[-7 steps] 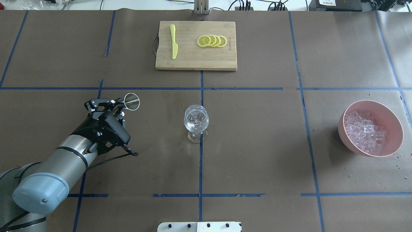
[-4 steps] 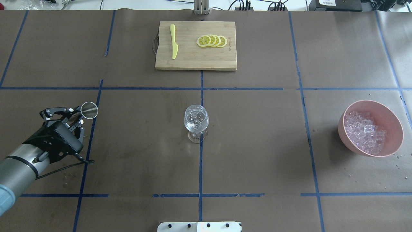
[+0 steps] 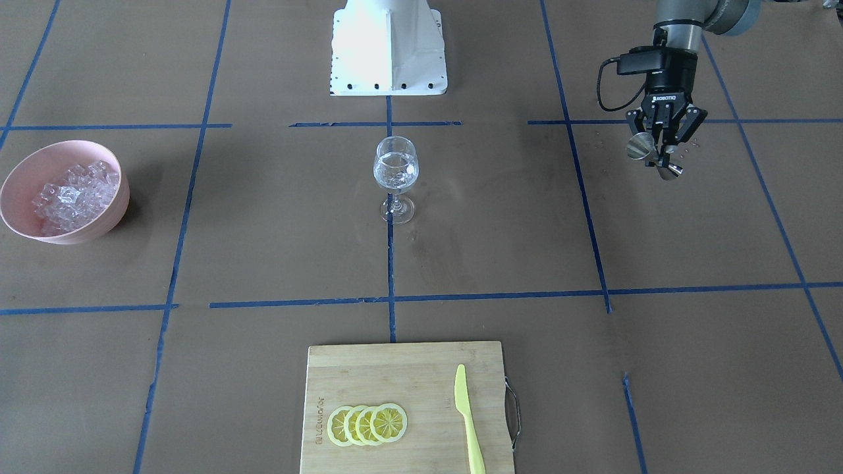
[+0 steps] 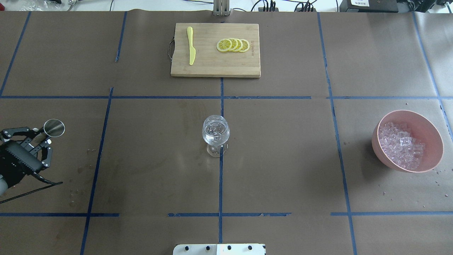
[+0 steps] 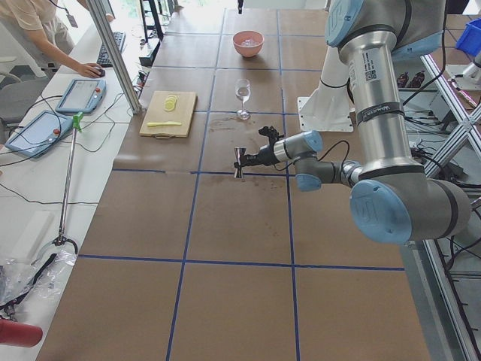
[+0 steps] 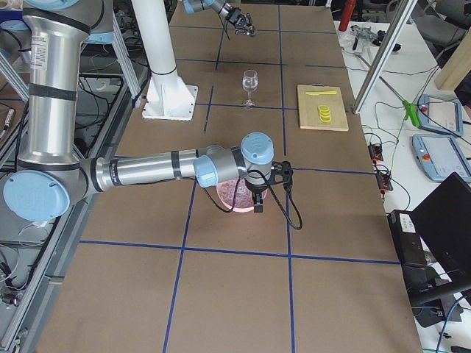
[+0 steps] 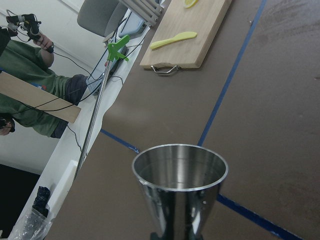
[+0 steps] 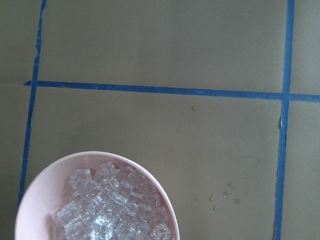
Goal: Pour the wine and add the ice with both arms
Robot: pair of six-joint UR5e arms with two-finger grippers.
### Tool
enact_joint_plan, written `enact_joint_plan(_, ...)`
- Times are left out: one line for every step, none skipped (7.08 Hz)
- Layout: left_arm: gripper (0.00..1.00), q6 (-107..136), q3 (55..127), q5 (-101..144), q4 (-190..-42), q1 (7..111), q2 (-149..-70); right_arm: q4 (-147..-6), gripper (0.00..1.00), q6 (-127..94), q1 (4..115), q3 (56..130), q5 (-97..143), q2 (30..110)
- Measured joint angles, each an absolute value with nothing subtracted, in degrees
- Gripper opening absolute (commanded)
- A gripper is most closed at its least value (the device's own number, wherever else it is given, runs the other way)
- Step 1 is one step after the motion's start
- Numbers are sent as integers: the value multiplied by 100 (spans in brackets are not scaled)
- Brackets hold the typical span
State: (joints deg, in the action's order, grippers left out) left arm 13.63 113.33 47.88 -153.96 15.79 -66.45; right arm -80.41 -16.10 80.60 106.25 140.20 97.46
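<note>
A stemmed wine glass (image 4: 216, 132) stands at the table's middle and holds clear wine (image 3: 395, 166). My left gripper (image 4: 37, 135) is at the table's far left, shut on a steel jigger (image 4: 54, 128), which it holds tilted above the table, as the front view (image 3: 642, 146) also shows. The left wrist view looks into the jigger's open cup (image 7: 180, 172). A pink bowl (image 4: 431, 136) of ice cubes (image 4: 400, 145) sits at the right. My right gripper (image 6: 257, 200) hangs over the bowl's edge; I cannot tell whether it is open or shut. Its wrist view shows the ice (image 8: 110, 212) below.
A wooden cutting board (image 4: 212, 67) at the far middle carries lemon slices (image 4: 233, 45) and a yellow knife (image 4: 191, 46). The white pedestal (image 3: 388, 46) stands at the robot's side. Water drops (image 4: 74, 194) lie near the left gripper. People stand beyond the far edge (image 7: 30, 85).
My left arm has drawn back to the left with the jigger, well away from the wine glass. The glass and bowl have not moved.
</note>
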Motion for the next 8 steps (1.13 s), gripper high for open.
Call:
enact_joint_plan(0,1949,11132,4770,-15672,1580,-6463,-8044,100,-1614,8060,10613,14014,9717)
enact_joint_plan(0,2515,10959,4744,-15824,1582,-6376,-8048,100,-1616,8060,10606,14013,9698)
enact_joint_plan(0,3171,10869,4731,-15909,1582,-6329,-8050,100,-1617,8059,10602,14016,9688)
enact_joint_plan(0,3850,10819,4722,-16000,1581,-6313,-8050,100,-1617,8060,10598,14016,9669)
enact_joint_plan(0,4568,10712,4663,-16140,1574,-6316,-8051,100,-1617,8057,10594,14013,9641)
enact_joint_plan(0,5209,10556,4538,-16259,1564,-6329,-8051,100,-1617,8054,10593,14011,9625)
enact_joint_plan(0,5607,10465,4386,-16315,1546,-6359,-8051,100,-1617,8053,10591,14010,9619)
enact_joint_plan(0,6001,10379,4222,-16337,1521,-6449,-8051,100,-1617,8051,10591,14012,9617)
